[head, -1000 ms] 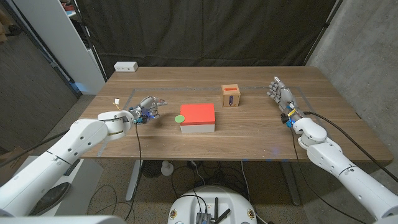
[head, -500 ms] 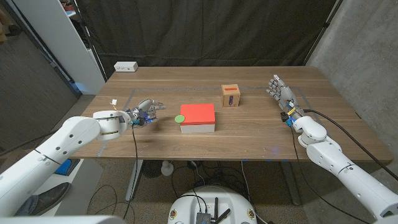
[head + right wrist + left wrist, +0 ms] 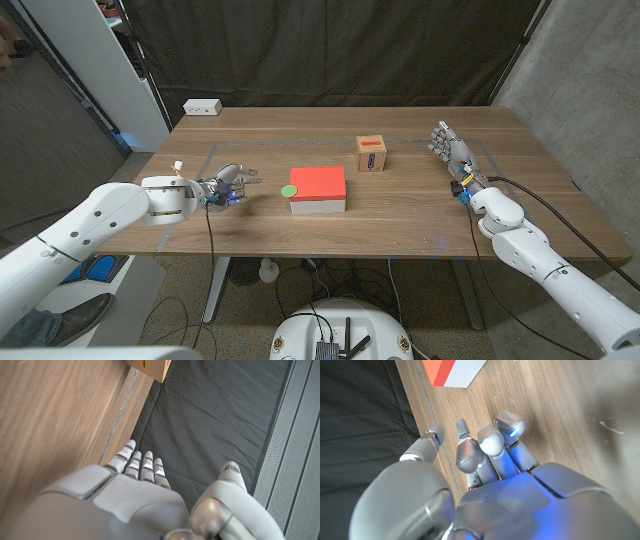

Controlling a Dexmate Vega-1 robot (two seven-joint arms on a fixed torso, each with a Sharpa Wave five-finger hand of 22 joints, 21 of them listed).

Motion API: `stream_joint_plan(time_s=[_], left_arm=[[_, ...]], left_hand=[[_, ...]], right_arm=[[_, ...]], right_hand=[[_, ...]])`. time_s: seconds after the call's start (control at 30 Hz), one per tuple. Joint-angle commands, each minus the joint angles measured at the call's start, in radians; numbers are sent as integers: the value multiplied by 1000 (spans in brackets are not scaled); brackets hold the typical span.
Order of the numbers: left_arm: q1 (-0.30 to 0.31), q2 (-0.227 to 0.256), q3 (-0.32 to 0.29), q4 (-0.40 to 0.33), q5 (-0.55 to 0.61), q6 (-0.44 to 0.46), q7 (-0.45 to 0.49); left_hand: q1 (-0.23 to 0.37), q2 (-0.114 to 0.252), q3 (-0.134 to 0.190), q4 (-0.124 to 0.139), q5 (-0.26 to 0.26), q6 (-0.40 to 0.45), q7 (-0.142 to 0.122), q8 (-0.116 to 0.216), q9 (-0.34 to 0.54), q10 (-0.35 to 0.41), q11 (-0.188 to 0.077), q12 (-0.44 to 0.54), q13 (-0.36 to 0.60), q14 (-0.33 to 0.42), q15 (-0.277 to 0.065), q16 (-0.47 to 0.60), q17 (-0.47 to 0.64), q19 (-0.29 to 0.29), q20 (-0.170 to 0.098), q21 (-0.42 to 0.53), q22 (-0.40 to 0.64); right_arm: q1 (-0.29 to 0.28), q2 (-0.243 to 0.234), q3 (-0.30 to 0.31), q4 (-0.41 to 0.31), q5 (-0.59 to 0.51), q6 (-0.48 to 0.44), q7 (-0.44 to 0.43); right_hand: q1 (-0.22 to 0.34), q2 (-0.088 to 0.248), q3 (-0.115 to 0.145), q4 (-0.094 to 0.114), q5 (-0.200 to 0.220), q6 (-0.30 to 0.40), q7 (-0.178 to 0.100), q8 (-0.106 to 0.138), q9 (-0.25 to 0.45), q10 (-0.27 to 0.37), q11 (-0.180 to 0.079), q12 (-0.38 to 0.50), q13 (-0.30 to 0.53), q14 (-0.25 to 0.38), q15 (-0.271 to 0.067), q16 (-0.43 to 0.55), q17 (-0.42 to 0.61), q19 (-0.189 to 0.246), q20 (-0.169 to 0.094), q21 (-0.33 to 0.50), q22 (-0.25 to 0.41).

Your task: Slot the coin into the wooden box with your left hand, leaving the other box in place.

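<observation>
On the table (image 3: 420, 215) the red-topped box (image 3: 318, 189) sat at centre, the wooden box (image 3: 372, 154) behind it to its right. Your left hand (image 3: 228, 186) hovered left of the green coin (image 3: 289, 191), fingers (image 3: 468, 453) apart, empty. Your right hand (image 3: 452, 153) stood with fingers (image 3: 141, 466) extended, holding nothing. The coin lay touching the red-topped box's left edge.

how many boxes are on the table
2: a red-topped white box near the table's middle with the green coin at its left edge, and a small wooden box farther back, to its right.
</observation>
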Motion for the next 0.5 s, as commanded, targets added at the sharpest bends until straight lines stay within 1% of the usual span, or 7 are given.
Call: stream_joint_plan(time_s=[0.03, 0.2, 0.27, 0.33, 0.4, 0.43, 0.5], left_arm=[[34, 49, -26, 0, -92, -6, -10], [64, 38, -40, -11, -113, -42, 24], [80, 31, -48, -14, -118, -61, 30], [90, 30, -53, -10, -124, -71, 11], [96, 32, -56, -5, -131, -76, -8], [102, 27, -60, 0, -138, -83, -19], [106, 26, -65, 5, -157, -83, -25]], left_hand=[[11, -18, -4, -5, -4, 9, -7, 15, 9, 9, -1, 11, -2, 7, 0, 1, -13, 13, -56, -2, 6], [69, -16, 9, -14, -2, 8, -25, 33, 24, 12, 3, 11, -18, 12, 0, 6, -20, 20, -58, 9, 15], [102, -10, 18, -16, 0, 8, -32, 42, 32, 11, 12, 6, -32, 12, 0, 6, -26, 23, -58, 17, 19], [124, -8, 21, -16, 1, 3, -36, 48, 39, 12, 17, 13, -31, 13, 1, 6, -33, 21, -58, 22, 20], [144, -5, 22, -12, -1, 16, -49, 66, 49, 6, 24, 16, -30, 11, 2, 5, -41, 19, -57, 25, 19], [149, -3, 21, -11, -1, 15, -50, 68, 51, 2, 30, 15, -30, 12, 2, 6, -42, 20, -57, 26, 19], [170, 3, 20, -11, -2, -1, -40, 72, 59, -2, 48, 3, -46, 11, 3, 6, -50, 24, -57, 32, 19]], right_arm=[[-27, -15, 2, -46, -22, -18, -39], [-37, -20, 3, -64, -35, -23, -56], [-44, -21, 5, -72, -35, -25, -62], [-51, -21, 7, -81, -36, -28, -70], [-56, -23, 8, -88, -41, -30, -78], [-59, -24, 9, -93, -43, -32, -82], [-64, -24, 10, -100, -47, -34, -90]], right_hand=[[15, 0, 0, -4, -3, 7, 15, 1, 4, 8, 3, 3, 1, 7, 3, 6, 1, 4, 4, -1, 3], [15, 0, 0, -4, -3, 9, 14, 1, 4, 11, 4, 3, 1, 9, 3, 7, 0, 5, 5, -1, 3], [15, 0, 0, -4, -3, 9, 13, 2, 4, 12, 4, 3, 1, 9, 3, 7, 0, 5, 6, -1, 3], [15, 0, 0, -4, -3, 10, 14, 2, 4, 13, 4, 3, 1, 9, 3, 7, 0, 5, 7, -1, 3], [15, 0, 0, -4, -3, 11, 13, 2, 4, 13, 2, 3, 1, 10, 3, 7, 0, 5, 7, -1, 3], [15, 0, 0, -4, -3, 11, 13, 2, 4, 14, 2, 4, 1, 10, 3, 7, 0, 5, 7, -1, 3], [15, 0, 0, -4, -3, 11, 13, 2, 4, 15, 2, 4, 1, 10, 3, 7, -1, 6, 7, -2, 3]])
